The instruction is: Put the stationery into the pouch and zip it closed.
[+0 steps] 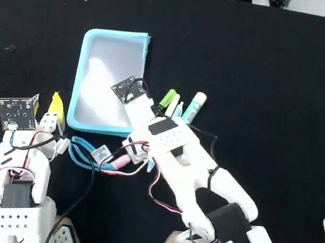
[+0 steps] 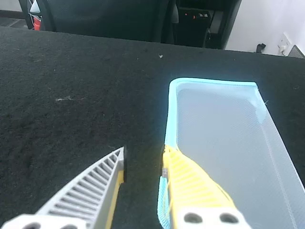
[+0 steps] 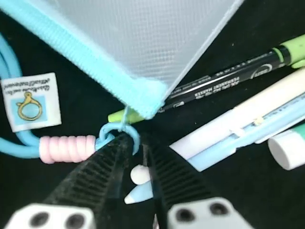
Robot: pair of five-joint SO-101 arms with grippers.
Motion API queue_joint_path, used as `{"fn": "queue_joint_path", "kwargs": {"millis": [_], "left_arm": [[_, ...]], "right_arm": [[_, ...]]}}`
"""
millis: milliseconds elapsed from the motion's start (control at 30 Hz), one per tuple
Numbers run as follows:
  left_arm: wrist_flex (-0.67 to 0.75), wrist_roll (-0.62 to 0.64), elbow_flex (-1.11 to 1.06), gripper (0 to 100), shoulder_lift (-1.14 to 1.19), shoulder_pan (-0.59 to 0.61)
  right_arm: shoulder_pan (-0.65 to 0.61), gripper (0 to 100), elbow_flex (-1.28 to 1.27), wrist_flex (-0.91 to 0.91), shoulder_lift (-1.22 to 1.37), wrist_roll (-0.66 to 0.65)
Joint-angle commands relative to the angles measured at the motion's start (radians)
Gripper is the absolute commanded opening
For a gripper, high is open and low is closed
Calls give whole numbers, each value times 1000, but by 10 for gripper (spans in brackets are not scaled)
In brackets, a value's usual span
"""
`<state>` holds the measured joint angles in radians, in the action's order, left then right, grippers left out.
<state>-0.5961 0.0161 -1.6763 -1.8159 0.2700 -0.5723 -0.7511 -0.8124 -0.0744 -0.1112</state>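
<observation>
Right gripper [image 3: 136, 143] jaws, narrowly parted, tips at the blue ring [image 3: 110, 128] on the pouch [image 3: 143, 38] corner. We judge this small, slick loop the proper hold, the mesh being limp. Pens [image 3: 228, 129], light and rigid, lie outside the pouch, centre of the high view. Left gripper [image 2: 143, 153], jaws spread, sits at the pouch's edge.

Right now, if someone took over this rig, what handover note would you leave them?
Left gripper: open, holding nothing, beside the pouch edge.
Right gripper: narrowly open, its tips at the zipper ring on the pouch's corner.
Pens: on the table next to the pouch, outside it.
Done: nothing stowed yet.
Left: put the pens in, then zip the pouch closed.
</observation>
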Motion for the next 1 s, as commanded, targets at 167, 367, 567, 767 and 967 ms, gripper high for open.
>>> {"fn": "queue_joint_path", "kwargs": {"millis": [167, 367, 567, 767, 967], "left_arm": [[17, -9, -22, 141, -5, -7], [17, -9, -22, 141, -5, -7], [17, -9, -22, 141, -5, -7], [17, -9, -22, 141, -5, -8], [17, -9, -22, 141, -5, -8]], "right_arm": [[5, 11, -59, -23, -229, -8], [-23, 74, -150, 74, -262, 3], [-149, 188, -150, 87, -208, 149], [-187, 189, -137, 98, -199, 367], [-184, 191, -150, 97, -188, 393]]}}
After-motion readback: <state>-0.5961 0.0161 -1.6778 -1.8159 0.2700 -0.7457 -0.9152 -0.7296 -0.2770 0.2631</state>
